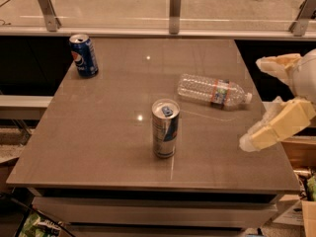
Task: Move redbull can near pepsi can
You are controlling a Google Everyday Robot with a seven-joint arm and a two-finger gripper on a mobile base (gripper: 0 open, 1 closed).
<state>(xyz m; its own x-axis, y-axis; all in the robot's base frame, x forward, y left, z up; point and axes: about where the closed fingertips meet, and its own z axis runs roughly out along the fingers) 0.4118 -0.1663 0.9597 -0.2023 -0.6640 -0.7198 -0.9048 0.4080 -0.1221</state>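
**A:** Report item positions, starting from the left.

**B:** The pepsi can stands upright near the far left corner of the worktop, close to the left edge. Its silver top is visible, and the round logo faces left-front.

**A:** Next item?

**B:** The redbull can stands upright around the middle of the worktop, toward the near edge. The blue tab on its top is visible. It is well apart from the pepsi can, with bare surface between the two. Nothing touches it.

**A:** Anything to the right of it?

**B:** A clear plastic water bottle lies on its side, farther back and to the right of the redbull can. Its cap points to the right edge. It has a label band near the neck end. It is not in contact with either can.

**A:** Location of the gripper?

**B:** The gripper is at the right edge of the worktop, to the right of the bottle and well apart from the redbull can. It reaches in from the right side.

**A:** Condition of the jaws?

**B:** Released. The two pale fingers are spread wide, one above the other, with nothing held between them.
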